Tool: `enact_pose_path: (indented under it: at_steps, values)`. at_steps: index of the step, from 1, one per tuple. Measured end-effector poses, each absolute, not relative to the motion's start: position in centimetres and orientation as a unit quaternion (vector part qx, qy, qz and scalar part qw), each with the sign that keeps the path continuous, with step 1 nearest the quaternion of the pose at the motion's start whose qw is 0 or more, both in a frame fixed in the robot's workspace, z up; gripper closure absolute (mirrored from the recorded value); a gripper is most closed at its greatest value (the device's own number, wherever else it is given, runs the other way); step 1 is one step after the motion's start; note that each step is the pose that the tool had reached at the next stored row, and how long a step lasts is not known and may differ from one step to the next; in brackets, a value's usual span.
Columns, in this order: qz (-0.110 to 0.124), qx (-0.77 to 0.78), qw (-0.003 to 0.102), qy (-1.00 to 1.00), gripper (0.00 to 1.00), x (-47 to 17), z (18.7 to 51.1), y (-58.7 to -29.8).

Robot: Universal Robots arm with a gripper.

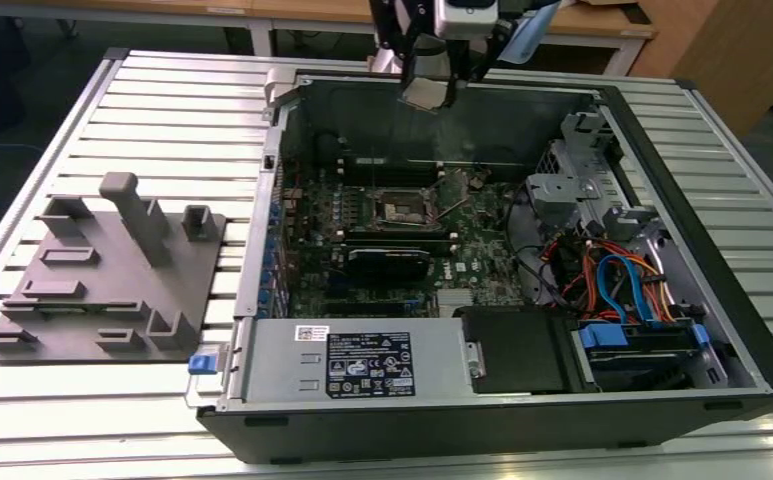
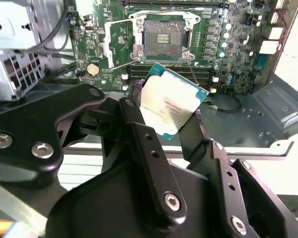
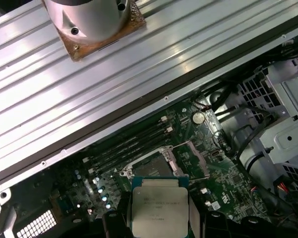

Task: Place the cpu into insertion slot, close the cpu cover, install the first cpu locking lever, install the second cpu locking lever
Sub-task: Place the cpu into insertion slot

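Starting at the exterior view's left, a grey moulded fixture block (image 1: pixel 106 270) sits on the ribbed metal counter (image 1: pixel 159 100), just beside the open computer case (image 1: pixel 746 330). Inside the case the green motherboard (image 1: pixel 480 260) lies flat. Near its middle is the insertion slot (image 1: pixel 401 207), a small square socket with a dark centre and a silver rim. A power-supply box (image 1: pixel 346 365) with a white label fills the near corner of the case.

Above the far wall of the case hangs the gripper (image 1: pixel 429 92). Its fingers (image 2: pixel 139 134) are clamped on the cpu (image 2: pixel 171 106), pinching the silver-topped chip by two opposite edges. The cpu is held tilted in the air, well apart from the insertion slot and touching nothing but the fingers.

In the second wrist view the insertion slot shows beyond the cpu with its contact field exposed. The cpu cover (image 2: pixel 109 44), a thin silver frame, stands swung up just beside it. A round coin cell (image 2: pixel 93 69) sits on the motherboard near the cpu cover, and long black memory slots (image 2: pixel 208 74) run between the cpu and the insertion slot.

Toward the exterior view's right, a metal drive cage (image 1: pixel 566 190) and a bundle of blue and orange cables (image 1: pixel 620 280) occupy that side of the case.
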State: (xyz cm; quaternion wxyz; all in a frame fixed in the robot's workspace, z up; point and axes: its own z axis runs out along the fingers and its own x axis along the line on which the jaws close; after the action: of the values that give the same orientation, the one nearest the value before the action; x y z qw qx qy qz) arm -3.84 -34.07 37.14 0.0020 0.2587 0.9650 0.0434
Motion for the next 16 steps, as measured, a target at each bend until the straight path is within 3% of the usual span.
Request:
enact_pose_path:
  at_steps: [16]
  values:
    - [0.043,0.290,0.003,0.956,0.46,-3.84,37.10,-34.07]
